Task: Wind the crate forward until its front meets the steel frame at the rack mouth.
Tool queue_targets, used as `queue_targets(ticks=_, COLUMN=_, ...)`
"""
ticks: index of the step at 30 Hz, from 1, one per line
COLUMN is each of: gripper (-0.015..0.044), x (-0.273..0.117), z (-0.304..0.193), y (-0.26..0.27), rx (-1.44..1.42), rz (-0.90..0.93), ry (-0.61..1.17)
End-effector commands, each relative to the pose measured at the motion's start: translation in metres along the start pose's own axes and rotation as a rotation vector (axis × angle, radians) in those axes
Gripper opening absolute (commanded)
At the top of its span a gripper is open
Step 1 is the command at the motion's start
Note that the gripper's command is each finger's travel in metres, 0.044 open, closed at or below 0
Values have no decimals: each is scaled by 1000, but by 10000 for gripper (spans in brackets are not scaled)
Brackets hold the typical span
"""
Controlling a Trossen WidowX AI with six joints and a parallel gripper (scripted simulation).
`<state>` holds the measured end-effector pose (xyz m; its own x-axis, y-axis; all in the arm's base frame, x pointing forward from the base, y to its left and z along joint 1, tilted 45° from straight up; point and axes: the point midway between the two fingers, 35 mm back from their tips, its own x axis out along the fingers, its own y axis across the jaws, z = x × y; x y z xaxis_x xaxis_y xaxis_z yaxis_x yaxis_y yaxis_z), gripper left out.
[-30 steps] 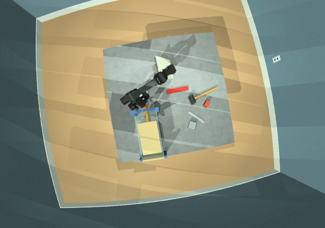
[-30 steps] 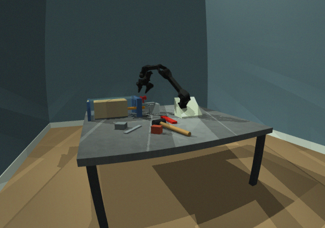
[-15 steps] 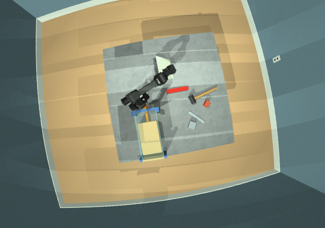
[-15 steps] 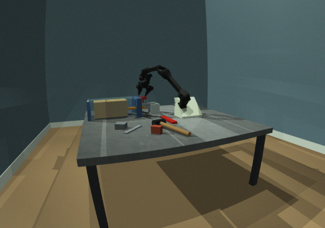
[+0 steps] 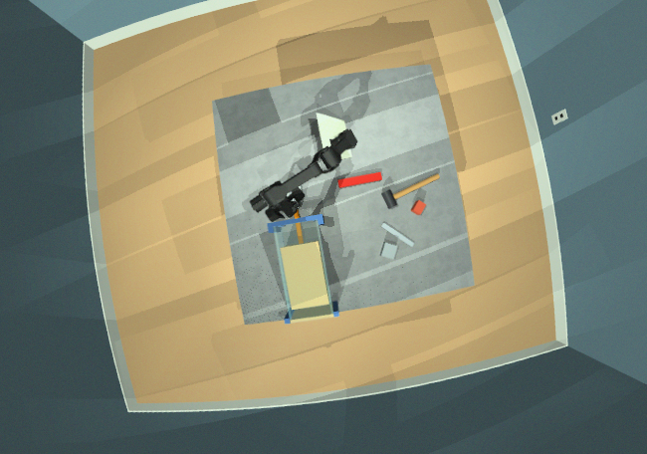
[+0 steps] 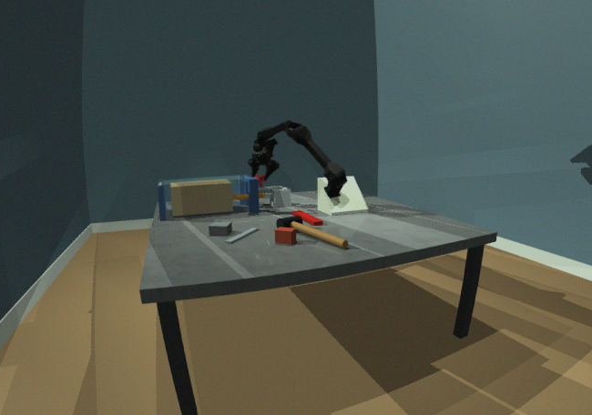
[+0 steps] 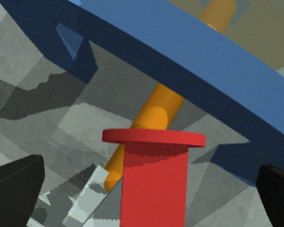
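The tan crate (image 5: 303,275) (image 6: 201,197) sits flat in the clear cubby, its front set back from the blue mouth frame (image 5: 311,219) (image 6: 255,195) (image 7: 189,55). An orange rod (image 5: 299,229) (image 6: 248,196) (image 7: 159,110) runs from it through the mouth toward the grey winch (image 6: 280,196). The handle's red grip (image 6: 260,180) (image 7: 154,184) stands upright just outside the mouth; a pale crank arm appears to run from it to the winch top. My gripper (image 6: 260,176) (image 7: 155,172) is open, with its fingers on either side of the grip, apart from it. The key is hidden.
A red bar (image 5: 359,180) (image 6: 308,217), a hammer (image 5: 415,186) (image 6: 319,235), a red block (image 5: 418,207) (image 6: 285,235), a grey block (image 5: 389,249) (image 6: 219,228) and a pale strip (image 5: 397,234) (image 6: 241,235) lie on the bench. A white wedge (image 5: 329,127) (image 6: 351,200) stands by the arm's base.
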<state>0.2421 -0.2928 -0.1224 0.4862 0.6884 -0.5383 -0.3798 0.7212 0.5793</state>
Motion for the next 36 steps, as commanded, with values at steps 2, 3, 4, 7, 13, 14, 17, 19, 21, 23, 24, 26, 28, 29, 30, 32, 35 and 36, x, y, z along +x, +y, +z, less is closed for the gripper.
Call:
queue_targets(ticks=2, gripper=440, x=10, z=-5, y=2, rx=16, rz=11, ry=-7)
queue_targets(ticks=3, gripper=440, x=12, z=-6, y=2, rx=16, rz=12, ry=-7)
queue_targets(ticks=4, gripper=440, x=13, z=-6, y=2, rx=17, rz=13, ry=-7)
queue_targets(ticks=7, gripper=440, x=14, z=-7, y=3, rx=17, rz=13, ry=-8)
queue_targets(ticks=13, gripper=335, x=10, z=-5, y=1, rx=5, rz=7, ry=-1)
queue_targets(ticks=14, gripper=309, x=10, z=-5, y=1, rx=5, rz=7, ry=-1)
queue_targets(ticks=17, gripper=230, x=10, z=-5, y=1, rx=5, rz=7, ry=-1)
queue_targets(ticks=19, gripper=177, x=10, z=-5, y=1, rx=5, rz=7, ry=-1)
queue_targets(ticks=21, gripper=125, x=10, z=-5, y=1, rx=5, rz=7, ry=-1)
queue_targets(ticks=23, gripper=72, x=10, z=-5, y=1, rx=5, rz=7, ry=-1)
queue_targets(ticks=24, gripper=46, x=10, z=-5, y=1, rx=5, rz=7, ry=-1)
queue_targets(ticks=26, gripper=13, x=10, z=-5, y=1, rx=5, rz=7, ry=-1)
queue_targets(ticks=28, gripper=0, x=10, z=-5, y=1, rx=5, rz=7, ry=-1)
queue_targets(ticks=29, gripper=0, x=10, z=-5, y=1, rx=5, rz=7, ry=-1)
queue_targets(ticks=30, gripper=0, x=10, z=-5, y=1, rx=5, rz=7, ry=-1)
queue_targets(ticks=32, gripper=0, x=10, z=-5, y=1, rx=5, rz=7, ry=-1)
queue_targets(ticks=35, gripper=0, x=15, z=-7, y=3, rx=17, rz=13, ry=-8)
queue_targets(ticks=36, gripper=0, x=15, z=-7, y=3, rx=17, rz=13, ry=-8)
